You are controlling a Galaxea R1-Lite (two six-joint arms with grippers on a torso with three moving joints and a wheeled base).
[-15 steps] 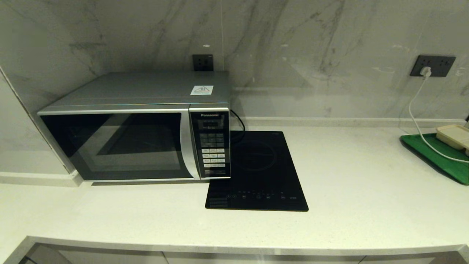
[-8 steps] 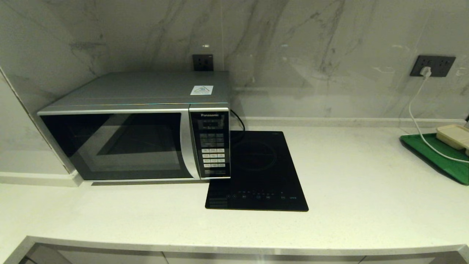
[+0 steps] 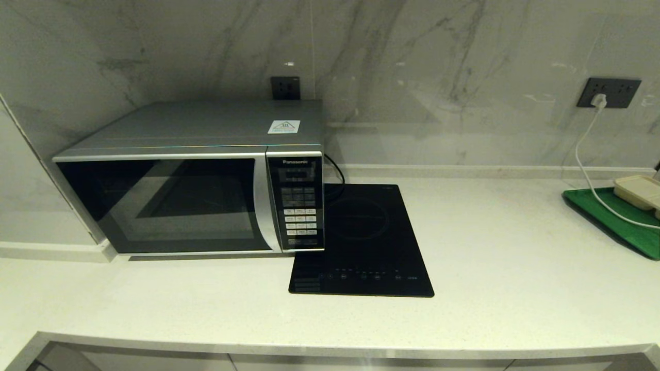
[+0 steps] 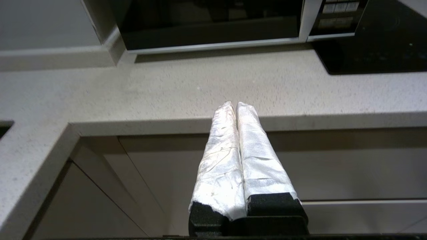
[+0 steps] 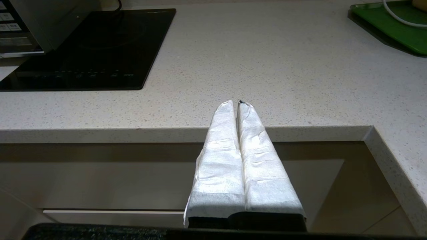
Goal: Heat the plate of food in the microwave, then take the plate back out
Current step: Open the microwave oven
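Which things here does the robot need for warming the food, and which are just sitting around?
Needed: microwave, door shut; left gripper and right gripper, both shut, near the counter edge. No plate in view.

Lying about: black hob, green tray, beige box, white cable.

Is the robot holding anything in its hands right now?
No. The left gripper and the right gripper are both shut with nothing between the fingers, parked low in front of the counter. The microwave door is closed.

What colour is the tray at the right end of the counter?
The tray is green, with a darker rim; the head view shows it best.
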